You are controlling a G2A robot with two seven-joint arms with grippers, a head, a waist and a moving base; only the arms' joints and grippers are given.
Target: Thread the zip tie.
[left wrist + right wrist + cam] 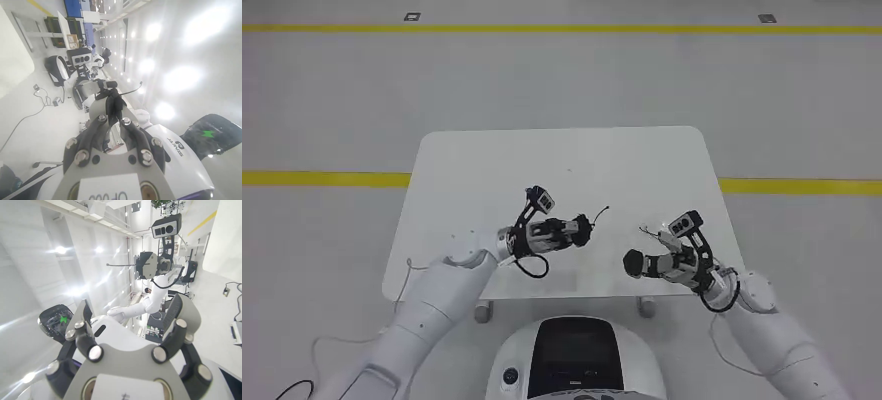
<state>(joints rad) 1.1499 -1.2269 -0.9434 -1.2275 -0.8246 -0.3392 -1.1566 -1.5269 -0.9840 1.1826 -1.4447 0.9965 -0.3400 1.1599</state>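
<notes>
Left gripper: clenched on a thin black plastic zip tie, pinching the strap between both fingertips. Leaves most of the strap free, jutting out past the jaws and ending in a small knob (the tie's head, by the look of it).

Right gripper: spread wide, with nothing between the ridged pads and nothing touched.

From the top: hangs each over the near half of the white rounded-corner table, left gripper and right gripper pointing roughly at one another, near but apart. Puts the zip tie slanting up and away from the left jaws, clear of the right arm.

From the right wrist: faces the left gripper almost head-on, the zip tie sticking out sideways from it as a straight dark line.

From the left wrist: catches the right gripper just behind the held strap; how far it is spread, hard to tell from here.
</notes>
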